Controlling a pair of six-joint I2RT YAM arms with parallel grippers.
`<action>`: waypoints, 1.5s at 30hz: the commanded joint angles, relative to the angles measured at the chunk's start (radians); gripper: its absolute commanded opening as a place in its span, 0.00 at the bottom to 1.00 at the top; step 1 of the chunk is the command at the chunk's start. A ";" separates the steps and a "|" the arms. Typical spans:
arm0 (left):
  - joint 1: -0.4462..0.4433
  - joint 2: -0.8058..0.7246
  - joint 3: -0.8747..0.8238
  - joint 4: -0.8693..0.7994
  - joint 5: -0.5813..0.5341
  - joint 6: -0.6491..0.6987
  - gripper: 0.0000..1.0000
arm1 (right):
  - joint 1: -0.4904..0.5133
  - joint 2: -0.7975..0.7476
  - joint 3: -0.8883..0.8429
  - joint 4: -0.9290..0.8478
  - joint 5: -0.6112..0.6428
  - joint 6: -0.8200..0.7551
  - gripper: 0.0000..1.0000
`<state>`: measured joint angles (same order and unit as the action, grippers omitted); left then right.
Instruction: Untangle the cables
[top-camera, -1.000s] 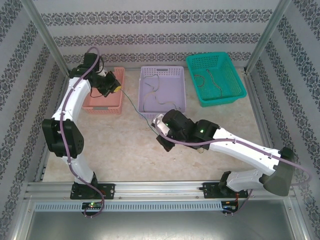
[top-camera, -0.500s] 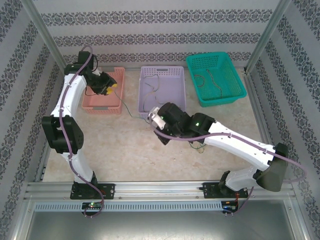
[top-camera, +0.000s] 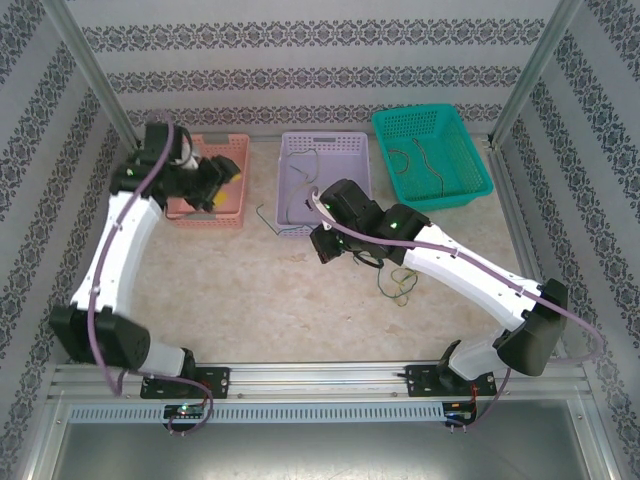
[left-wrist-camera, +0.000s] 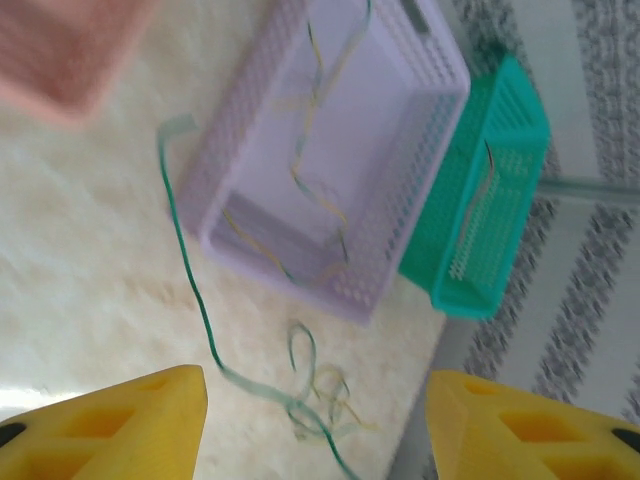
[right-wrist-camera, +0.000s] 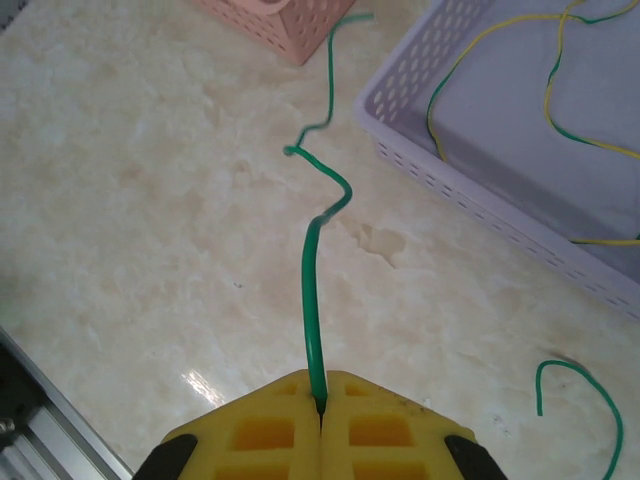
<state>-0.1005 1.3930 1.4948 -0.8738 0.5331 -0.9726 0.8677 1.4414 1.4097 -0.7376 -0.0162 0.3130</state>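
Green cable (right-wrist-camera: 309, 290) runs beside lilac basket (right-wrist-camera: 450, 185) toward pink basket (right-wrist-camera: 285, 25).

Desk (top-camera: 250, 290): beige marble-look top, glossy patches. Behind desk and at both its sides: white walls (top-camera: 320, 40), dark floral bands. Aluminium posts (top-camera: 92, 75) at desk's far corners. Aluminium rail (top-camera: 320, 378) along desk's near edge.

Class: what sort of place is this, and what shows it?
Probably a robot test cell: left arm and right arm bolted to a metal rail, aluminium frame posts around patterned backdrop walls, and pink basket, purple basket and teal basket.
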 joint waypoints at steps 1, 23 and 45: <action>-0.113 -0.068 -0.198 0.171 -0.007 -0.328 0.61 | 0.002 -0.009 0.039 0.064 -0.008 0.070 0.00; -0.238 -0.040 -0.325 0.427 -0.085 -0.681 0.28 | 0.066 -0.117 -0.061 0.161 -0.095 0.116 0.00; 0.209 0.345 0.185 0.138 0.144 0.043 0.00 | -0.098 -0.270 -0.200 0.128 -0.191 0.184 0.50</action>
<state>0.0582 1.6440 1.5612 -0.6529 0.6060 -1.1393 0.7876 1.2022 1.2331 -0.6003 -0.1852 0.4713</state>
